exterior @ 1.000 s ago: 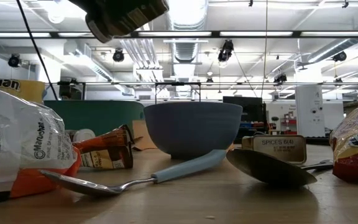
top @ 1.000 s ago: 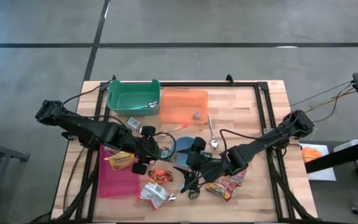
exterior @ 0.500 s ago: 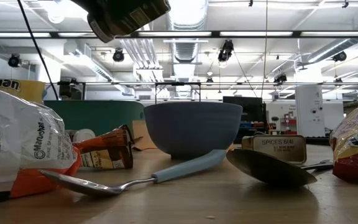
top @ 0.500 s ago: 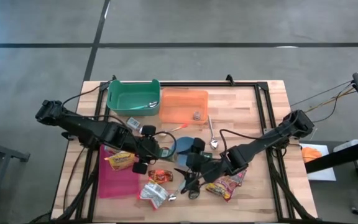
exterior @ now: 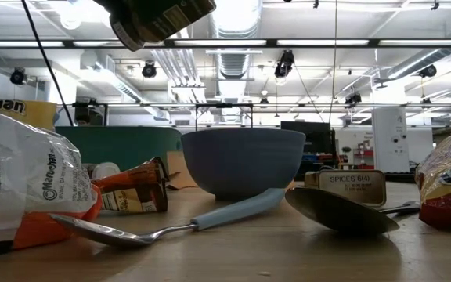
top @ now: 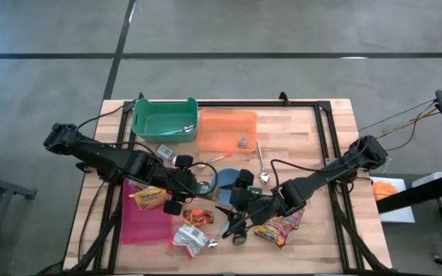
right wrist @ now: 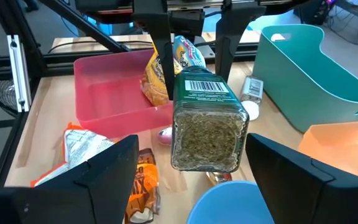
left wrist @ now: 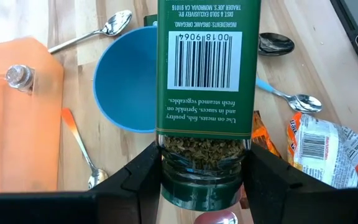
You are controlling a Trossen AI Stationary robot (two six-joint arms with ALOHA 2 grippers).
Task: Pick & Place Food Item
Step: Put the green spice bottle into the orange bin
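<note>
left gripper (left wrist: 202,186) clamping herb jar (left wrist: 205,93) above blue bowl (left wrist: 126,87) rim

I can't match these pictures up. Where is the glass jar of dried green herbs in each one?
High view: the glass herb jar is mid-table, in the left end effector.
Low view: top left, tilted in the air.
Left wrist view: centre, clamped between dark fingers.
Right wrist view: centre, bottom toward the camera.
Shared landmark: the round blue bowl, beside it.
</note>
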